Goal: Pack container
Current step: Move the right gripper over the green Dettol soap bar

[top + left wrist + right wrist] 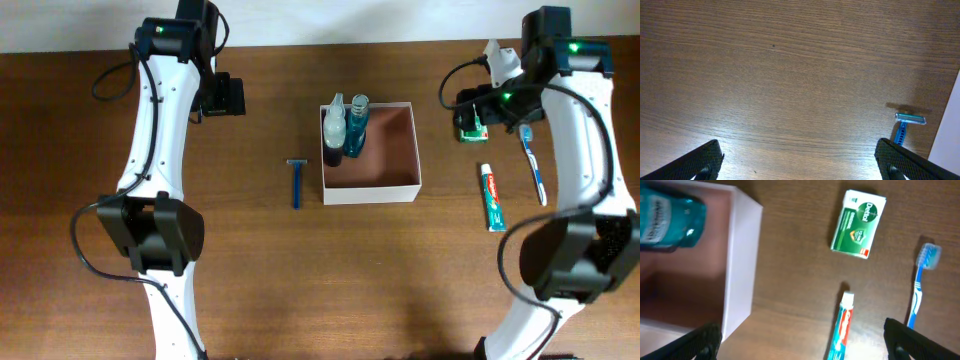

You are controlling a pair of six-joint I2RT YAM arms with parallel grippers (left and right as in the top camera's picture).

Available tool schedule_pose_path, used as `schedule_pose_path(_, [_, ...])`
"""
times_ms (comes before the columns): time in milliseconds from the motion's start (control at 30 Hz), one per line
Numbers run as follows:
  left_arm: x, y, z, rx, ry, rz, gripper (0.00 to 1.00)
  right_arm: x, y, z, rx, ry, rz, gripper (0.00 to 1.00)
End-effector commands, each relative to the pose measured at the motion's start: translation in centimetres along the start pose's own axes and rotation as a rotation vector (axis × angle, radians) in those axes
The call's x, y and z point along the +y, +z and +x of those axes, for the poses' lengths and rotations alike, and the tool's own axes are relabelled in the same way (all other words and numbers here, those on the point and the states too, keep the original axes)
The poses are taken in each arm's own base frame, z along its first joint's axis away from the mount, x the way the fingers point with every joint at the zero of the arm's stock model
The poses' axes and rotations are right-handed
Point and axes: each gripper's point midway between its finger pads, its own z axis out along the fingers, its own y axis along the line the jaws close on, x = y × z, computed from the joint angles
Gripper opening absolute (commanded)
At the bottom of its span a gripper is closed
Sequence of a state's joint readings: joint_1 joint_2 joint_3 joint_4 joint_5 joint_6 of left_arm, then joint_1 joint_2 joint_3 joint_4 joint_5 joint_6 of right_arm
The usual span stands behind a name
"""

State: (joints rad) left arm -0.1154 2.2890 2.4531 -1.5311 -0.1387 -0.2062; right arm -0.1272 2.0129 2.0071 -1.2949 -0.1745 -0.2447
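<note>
The container [370,193], a square open-top box with thin white walls and a smooth pinkish-brown inside, sits mid-table on dark, finely grained wood [250,260]. Two bottles stand upright in its far left corner, touching each other: a clear spray bottle [333,130] with a dark lower half, and a translucent teal one [355,125] with a rounded cap. Left of the container, near its wall but apart from it, lies a slim blue razor [296,183], its head pointing away from the robot. Right of the container lie three things: a flat green carton [858,224] with white print, farthest back; a toothpaste tube [842,327] with a white cap, nearer the robot; and beyond that a blue-and-white toothbrush [920,287] with pale bristles. The left gripper [800,162] hovers well left of the container over bare wood, its black fingers spread wide and holding nothing. The right gripper [805,342] hangs just right of the container, fingers likewise spread wide and empty.
</note>
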Motion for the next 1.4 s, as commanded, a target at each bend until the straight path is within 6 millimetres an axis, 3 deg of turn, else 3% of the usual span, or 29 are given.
schedule_pose_path(0, [0.3,0.2,0.0,0.001,-0.014,-0.009,0.99,-2.2,2.2,-0.4,0.014,0.029,0.008,0.99])
schedule_pose_path(233, [0.3,0.2,-0.3,-0.008,-0.016,-0.007,0.99,-5.3,5.4,-0.5,0.023,0.154,0.020,0.99])
schedule_pose_path(600, [0.2,0.2,-0.1,-0.002,-0.015,-0.003,0.99,-4.9,6.6,-0.7,0.028,0.146,-0.001,0.99])
schedule_pose_path(700, [0.1,0.2,0.0,0.004,-0.015,0.006,0.99,-5.2,6.3,-1.7,-0.011,0.137,0.009,0.99])
schedule_pose_path(900, [-0.1,0.2,-0.3,-0.009,-0.016,0.013,0.99,-5.4,2.7,-5.8,-0.145,0.079,0.081,0.99])
schedule_pose_path(967, [-0.1,0.2,-0.6,-0.021,-0.018,0.015,0.99,-5.1,2.6,-6.6,-0.163,0.042,0.091,0.99])
schedule_pose_path(1233, [-0.2,0.2,-0.9,-0.032,-0.020,0.018,1.00,-4.3,8.2,-5.5,-0.043,0.018,0.111,0.99])
schedule_pose_path(1367, [-0.1,0.2,-0.6,-0.020,-0.018,0.015,0.99,-4.6,8.9,-5.6,-0.037,0.011,0.139,0.99])
